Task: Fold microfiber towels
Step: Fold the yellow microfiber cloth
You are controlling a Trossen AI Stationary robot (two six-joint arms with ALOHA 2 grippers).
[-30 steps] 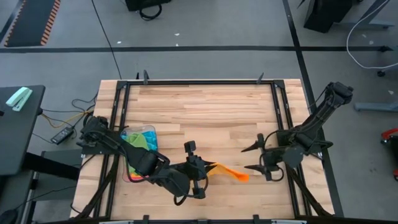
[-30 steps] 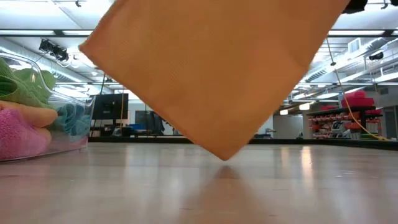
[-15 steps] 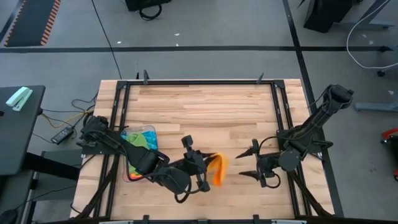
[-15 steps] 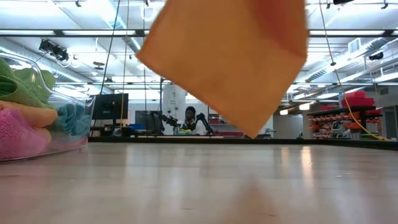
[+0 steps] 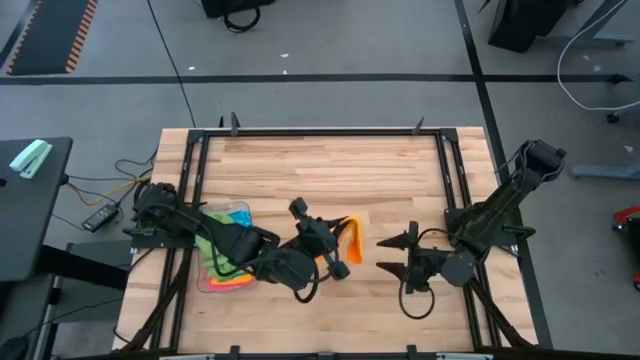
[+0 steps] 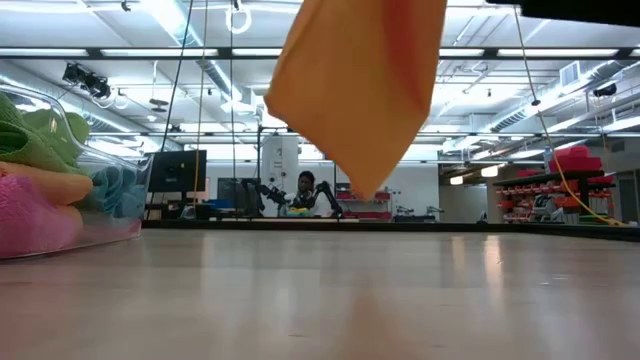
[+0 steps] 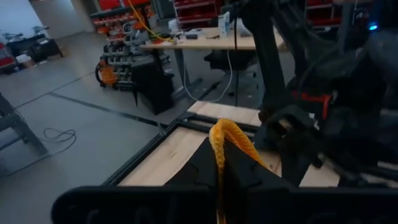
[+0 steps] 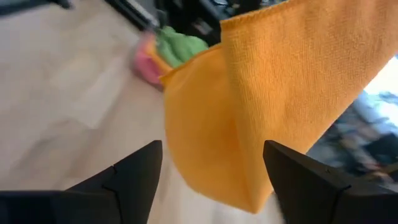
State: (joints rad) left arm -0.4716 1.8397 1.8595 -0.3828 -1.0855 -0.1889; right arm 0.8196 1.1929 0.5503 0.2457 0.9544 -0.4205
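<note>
Above the middle of the wooden table (image 5: 330,170), an orange microfiber towel (image 5: 350,238) hanging in the air, pinched at its upper edge by the left gripper (image 5: 337,250), fingers pressed together on the cloth. In the low view, long axis of the towel (image 6: 355,85) close to vertical, one corner pointing down and slightly toward the right of that picture, clear of the tabletop. In the high view, seen nearly edge-on as a narrow orange strip running away from the front edge of the table.

Just beside it, on the right half of the table, the right gripper (image 5: 392,254), fingers spread wide and aimed at the towel, holding nothing. In the right wrist view, the orange cloth (image 8: 273,99) hanging beyond the tips of the two dark fingers (image 8: 134,174), not touching them.

On the left side of the table, a clear plastic tray (image 5: 222,283) holding more towels: green (image 6: 35,140), pink (image 6: 30,215) and sky blue (image 6: 120,190), bunched together.

Far behind the table, a person (image 6: 305,190) at a workbench.
</note>
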